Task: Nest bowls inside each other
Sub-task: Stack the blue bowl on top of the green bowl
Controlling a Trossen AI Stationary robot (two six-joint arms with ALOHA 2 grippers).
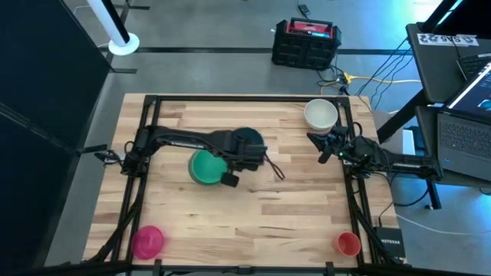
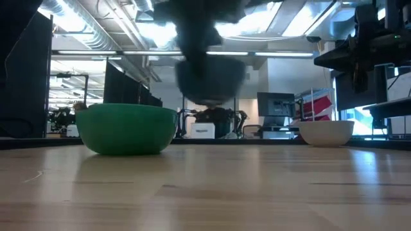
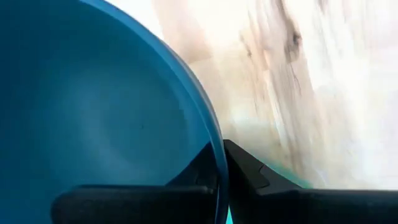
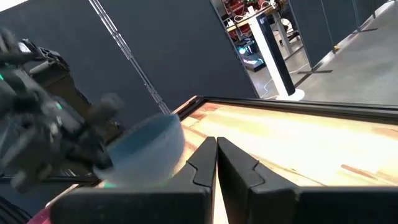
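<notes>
Pale butcher-block planks make up the surface (image 1: 253,207), framed by dark rails and standing on a grey floor. Beyond its far edge sits a black and red case (image 1: 305,43); whatever is printed on it is too small to read. Off the right side an open laptop (image 1: 466,130) rests on a stand, and a small black box (image 1: 390,244) by the near right corner carries white lettering that cannot be made out.

Taking the teal-green bowl (image 1: 205,166) as the landmark, near the middle of the surface: the left hand (image 1: 247,147) is just to its right and slightly beyond it, clenched on the rim of the dark blue bowl (image 3: 93,106). In the left wrist view the two fingers pinch that rim, one inside and one outside. In the low view the blue bowl hangs clear of the wood, higher than the teal-green one and a little to its right, and blurred.

The white bowl (image 1: 321,114) stands well to the right of the teal-green bowl, near the far right corner. The right hand (image 1: 328,146) waits just in front of the white bowl, its fingers pressed together on nothing. The pink bowl (image 1: 147,240) lies toward the near left corner, and the red bowl (image 1: 348,244) toward the near right corner, both well apart from the teal-green bowl. A dark cable (image 1: 275,170) hangs from the left hand, right of the landmark.
</notes>
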